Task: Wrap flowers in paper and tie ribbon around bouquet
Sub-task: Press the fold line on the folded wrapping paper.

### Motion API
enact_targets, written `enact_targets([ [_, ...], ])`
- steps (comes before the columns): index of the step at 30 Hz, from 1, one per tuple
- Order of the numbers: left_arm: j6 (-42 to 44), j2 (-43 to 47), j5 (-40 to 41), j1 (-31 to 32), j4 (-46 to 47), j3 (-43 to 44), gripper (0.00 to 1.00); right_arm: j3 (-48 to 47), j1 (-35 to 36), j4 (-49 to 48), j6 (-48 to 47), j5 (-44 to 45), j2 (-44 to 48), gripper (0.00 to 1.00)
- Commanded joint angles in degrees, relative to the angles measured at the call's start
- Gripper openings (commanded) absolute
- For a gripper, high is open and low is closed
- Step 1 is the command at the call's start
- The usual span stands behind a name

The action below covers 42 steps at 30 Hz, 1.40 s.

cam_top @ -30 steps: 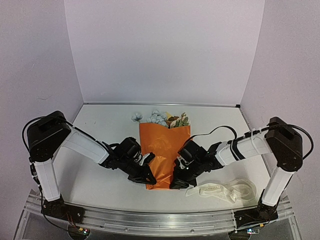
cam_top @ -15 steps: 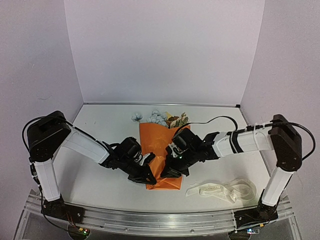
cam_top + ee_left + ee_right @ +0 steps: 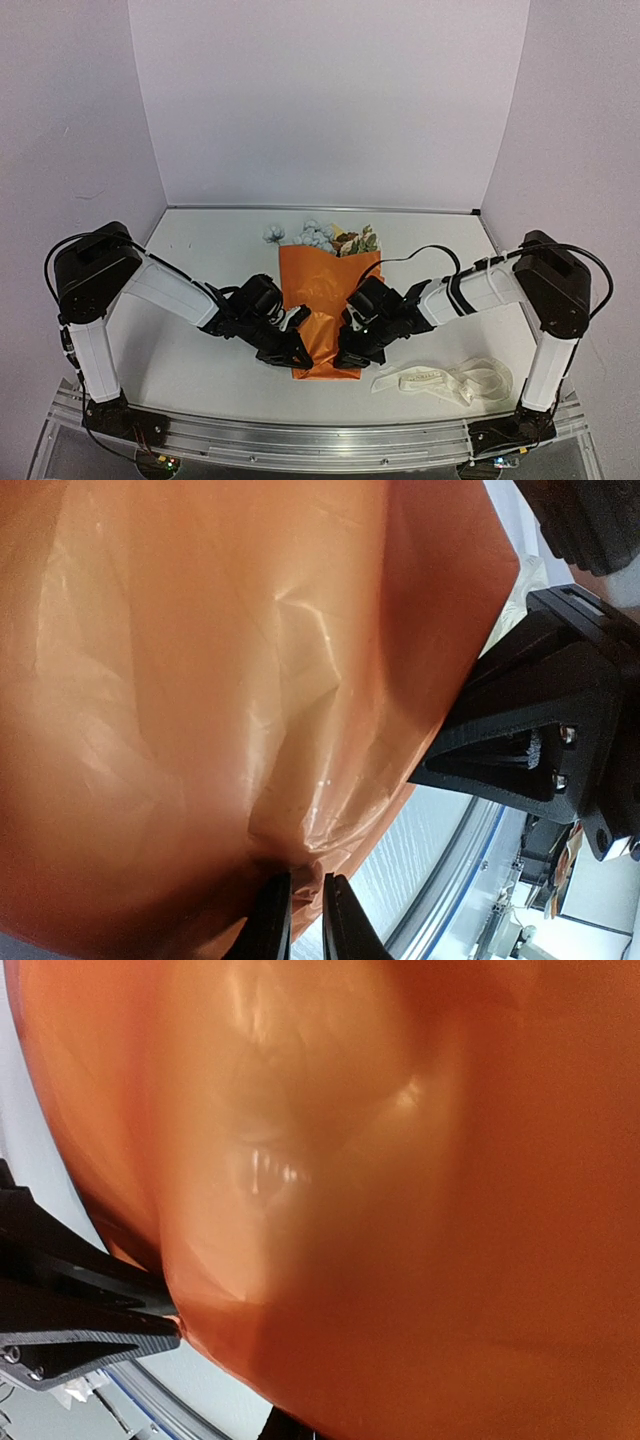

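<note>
The bouquet lies mid-table: orange paper (image 3: 322, 290) folded around the flowers (image 3: 322, 237), whose pale blue, cream and rust blooms stick out of its far end. My left gripper (image 3: 297, 352) is shut on a pinch of crinkled paper (image 3: 250, 680) at the near left corner, the fold caught between its fingertips (image 3: 272, 920). My right gripper (image 3: 346, 357) sits at the near right corner, about a hand's width from the left one. In its wrist view the paper (image 3: 400, 1210) fills the frame and hides most of its jaws, which seem shut on the sheet. The ribbon (image 3: 445, 380) lies loose at the near right.
The metal rail (image 3: 320, 440) runs along the table's near edge just on the near side of both grippers. The right gripper's black body (image 3: 540, 730) shows close by in the left wrist view. Purple walls close in the table at the back and both sides.
The right gripper swung left over the paper's lower part, then eased back toward the near right corner. The left gripper kept its pinch and did not move.
</note>
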<state>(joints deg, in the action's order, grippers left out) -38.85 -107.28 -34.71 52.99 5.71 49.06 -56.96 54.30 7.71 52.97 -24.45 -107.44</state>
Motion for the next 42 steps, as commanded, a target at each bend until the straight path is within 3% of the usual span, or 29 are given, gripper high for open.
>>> enact_targets([
  [1,1.2,0.1,1.2,0.5,-2.7,0.3,0.13,0.3,0.2,-1.4,2.1,1.2,2.8,0.01],
  [11,1.7,0.2,1.3,0.5,-3.4,0.7,0.13,-5.0,2.2,3.1,0.8,-1.5,7.7,0.02],
  [23,1.9,0.5,1.2,0.5,-3.6,0.6,0.13,-7.3,-0.5,4.0,-2.9,1.5,-0.4,0.03],
  [35,1.0,1.1,0.2,0.1,-2.2,0.2,0.17,0.9,-2.2,-1.7,0.3,4.6,-2.8,0.01],
  [42,-1.5,0.0,-2.1,-4.2,1.4,-1.6,0.19,2.0,-2.2,-2.4,1.2,4.1,-2.9,0.01],
])
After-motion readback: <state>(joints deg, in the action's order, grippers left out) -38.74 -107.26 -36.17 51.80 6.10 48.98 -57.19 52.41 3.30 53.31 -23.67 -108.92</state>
